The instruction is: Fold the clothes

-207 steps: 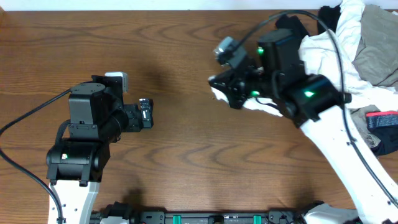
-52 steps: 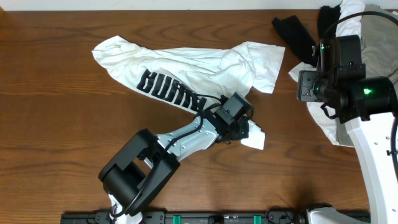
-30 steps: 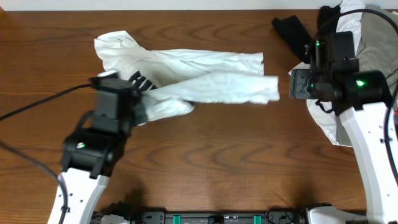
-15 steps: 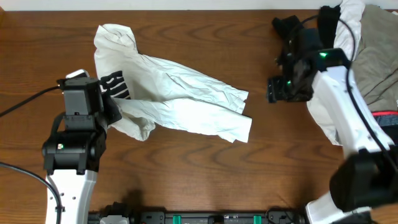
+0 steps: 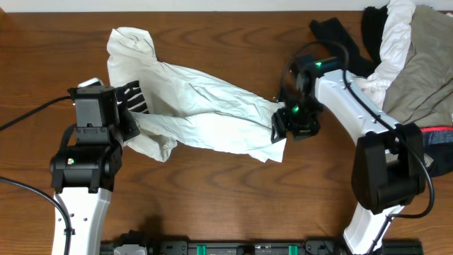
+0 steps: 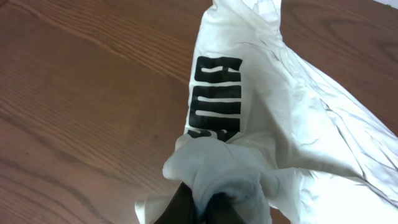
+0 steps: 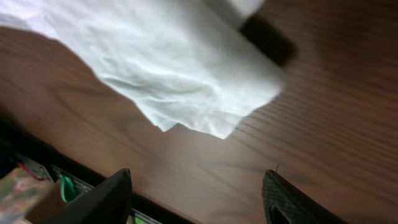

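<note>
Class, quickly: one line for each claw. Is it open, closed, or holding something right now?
The left claw is closed on a bunched fold of the white shirt.
The right claw is open and holds nothing.

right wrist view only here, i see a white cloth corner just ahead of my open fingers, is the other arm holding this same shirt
Observer: Yes. The left gripper is shut on a bunched fold at the far end of the white shirt.
Operator: any print on it
Observer: Black block lettering runs along the cloth right beside that pinch.
Operator: where's the rest of the laundry
Observer: A pile of other clothes is heaped at the far right of the overhead view, apart from the right gripper.
</note>
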